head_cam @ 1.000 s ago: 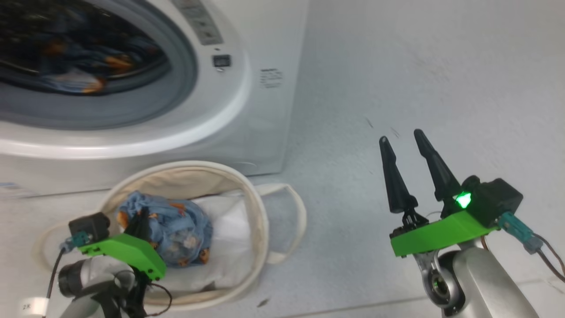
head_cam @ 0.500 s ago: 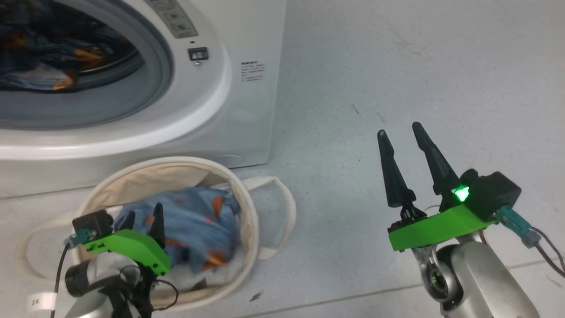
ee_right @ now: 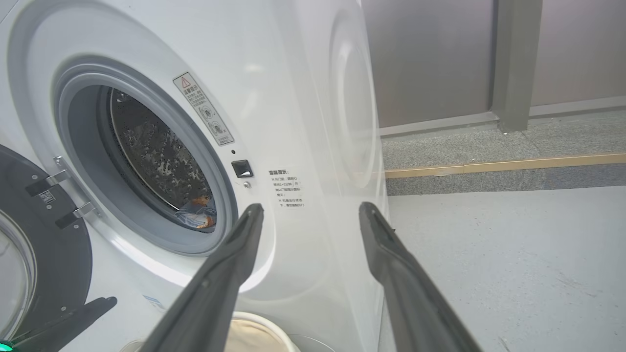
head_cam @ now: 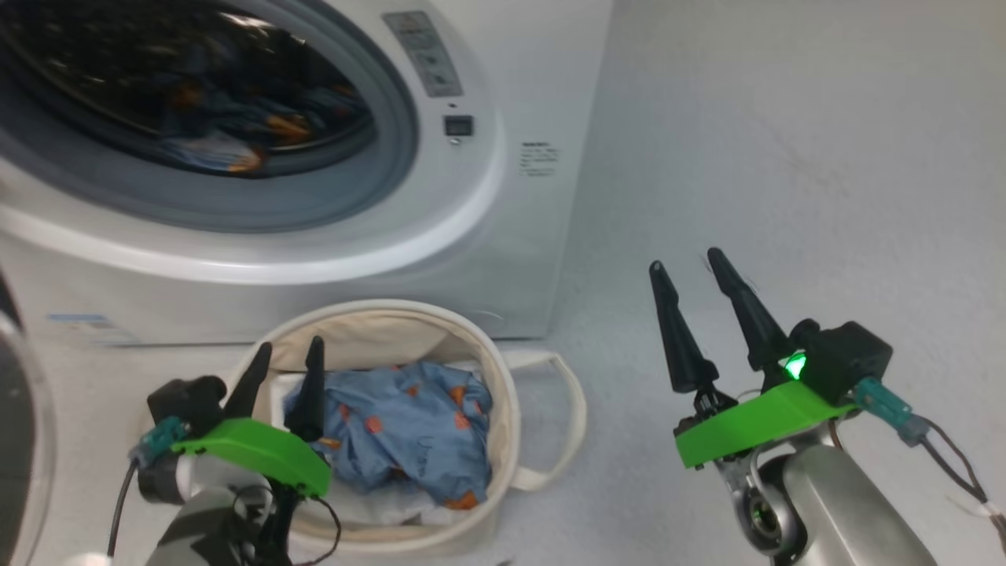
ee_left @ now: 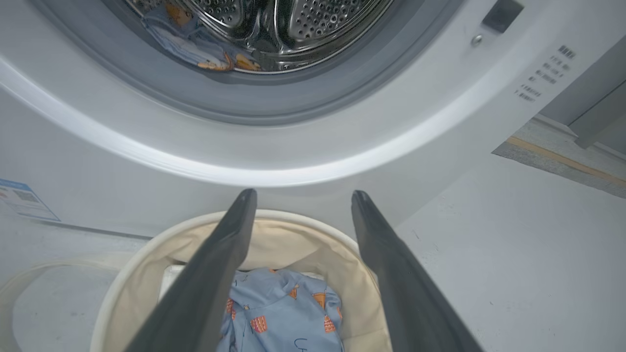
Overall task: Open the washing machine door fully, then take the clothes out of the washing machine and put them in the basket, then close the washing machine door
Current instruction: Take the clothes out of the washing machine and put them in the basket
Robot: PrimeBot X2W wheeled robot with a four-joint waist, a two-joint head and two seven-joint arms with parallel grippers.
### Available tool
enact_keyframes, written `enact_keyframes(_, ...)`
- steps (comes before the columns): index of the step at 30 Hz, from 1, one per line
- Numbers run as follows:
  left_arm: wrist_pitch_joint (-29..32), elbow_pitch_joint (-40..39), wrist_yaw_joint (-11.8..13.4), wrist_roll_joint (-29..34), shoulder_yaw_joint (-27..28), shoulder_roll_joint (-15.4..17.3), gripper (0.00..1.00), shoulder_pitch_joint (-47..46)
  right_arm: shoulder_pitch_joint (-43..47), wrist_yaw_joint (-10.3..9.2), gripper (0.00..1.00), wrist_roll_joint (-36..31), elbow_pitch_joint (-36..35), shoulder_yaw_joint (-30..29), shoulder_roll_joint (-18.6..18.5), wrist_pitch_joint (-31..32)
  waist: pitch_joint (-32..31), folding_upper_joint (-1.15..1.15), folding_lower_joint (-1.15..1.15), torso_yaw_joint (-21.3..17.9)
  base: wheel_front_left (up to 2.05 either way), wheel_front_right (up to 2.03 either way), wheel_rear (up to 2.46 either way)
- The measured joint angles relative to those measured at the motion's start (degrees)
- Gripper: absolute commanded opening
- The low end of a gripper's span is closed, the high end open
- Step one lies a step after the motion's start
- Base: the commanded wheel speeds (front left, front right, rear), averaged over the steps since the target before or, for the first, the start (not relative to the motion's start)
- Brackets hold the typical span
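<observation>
- Left tool (head_cam: 289, 343): fingers spread wide and holding nothing. It hangs over the left part of the basket (head_cam: 369, 334), with the fingertips pointing toward the washing machine (head_cam: 471, 259).
- Right tool (head_cam: 684, 259): fingers spread wide and holding nothing. It stands over the bare floor (head_cam: 786, 157), well apart from the basket on the robot's right. In the right wrist view the fingers aim at the right front corner of the machine.
- Basket: stands upright on the floor just before the machine front, mouth facing up. One loop handle (head_cam: 567, 417) lies flat toward the robot's right.
- Clothes, basket portion (head_cam: 409, 428): a light-blue printed garment lies crumpled inside the basket on a white sheet (head_cam: 391, 509). In the left wrist view it shows between the two left fingers, below them. It is bunched, and no long axis can be told.
- Washing machine: its round opening faces the robot. The grey gasket (ee_left: 274, 98) rings the steel drum (ee_left: 293, 29). A blue label (ee_left: 22, 198) sits low on the front, toward the robot's left.
- Clothes, drum portion (head_cam: 220, 149): more blue printed fabric lies at the bottom of the drum.
- Washing machine door (ee_right: 63, 264): open, swung out on its hinges at the left side of the opening. Its black rim and clear glass centre stand clear of the opening.
</observation>
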Motion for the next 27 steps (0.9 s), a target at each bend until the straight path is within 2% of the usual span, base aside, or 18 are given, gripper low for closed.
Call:
enact_keyframes(5, 0.00, -10.61, -0.03, 1.45, 0.00, 0.57, 1.00, 5.08, 0.44, 0.00, 1.00, 0.32, 1.86, 1.12, -0.01, -0.30, -3.23, 0.00, 0.00, 3.03, 0.00, 0.00, 0.00)
enact_keyframes(14, 0.00, -23.21, 0.11, 2.42, 0.16, 6.08, 1.00, 12.77, 1.66, 0.00, 1.00, 0.38, 4.32, 2.67, -0.02, -0.79, -8.22, 0.00, 0.00, 7.00, 0.00, 0.00, 0.00)
enact_keyframes(18, 0.68, -28.91, 1.77, 2.38, 0.99, 6.92, 1.00, 15.86, 2.59, 0.00, 1.00, 0.38, 5.28, 3.15, -0.02, -0.79, -9.40, 0.00, 0.00, 7.98, 0.00, 0.00, 0.00)
enact_keyframes(27, 3.13, -33.99, 3.45, 2.14, 0.74, 7.13, 1.00, 18.80, 3.14, 0.00, 1.00, 0.38, 5.90, 3.67, -0.07, -0.79, -9.45, 0.00, 0.00, 8.47, 0.00, 0.00, 0.00)
